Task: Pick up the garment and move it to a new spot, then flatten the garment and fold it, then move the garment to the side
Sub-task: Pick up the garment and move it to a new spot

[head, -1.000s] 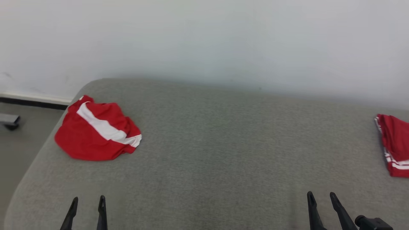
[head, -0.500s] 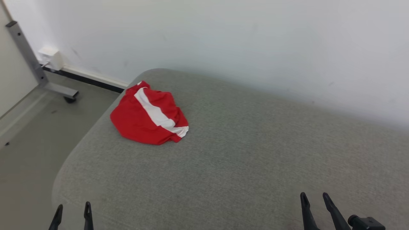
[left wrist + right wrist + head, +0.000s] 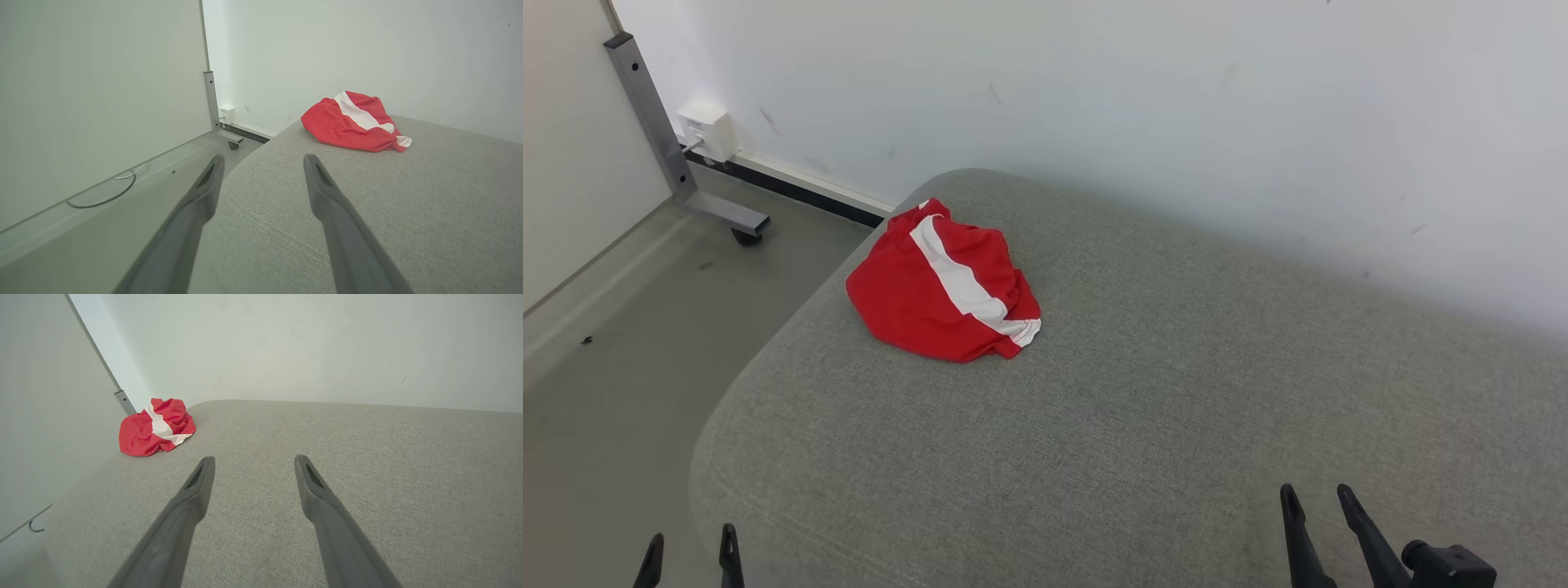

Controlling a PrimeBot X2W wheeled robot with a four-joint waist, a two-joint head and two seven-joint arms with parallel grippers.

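Head view: the red garment (image 3: 943,286) with its white band lies crumpled near the far left corner of the grey cushion (image 3: 1143,392), close to the rounded left edge and a little short of the wall (image 3: 1094,98) behind it. From the garment toward the near edge and off to the right the cushion top is bare fabric, while the wall closes off the far side. Past the left edge the surface drops to the floor (image 3: 621,351), where a metal post (image 3: 654,122) on a caster stands by a panel.

The left gripper (image 3: 691,535) hangs at the cushion's near left corner. In its wrist view one finger lies over the floor and the other over the cushion, spread wide and holding nothing. The right gripper (image 3: 1316,490) is over the near right part, also spread wide and empty, well apart from the garment.

Both grippers are cut off by the bottom edge, and the cushion's right end runs out of frame. The garment's folds hide its shape — what kind it is cannot be told.
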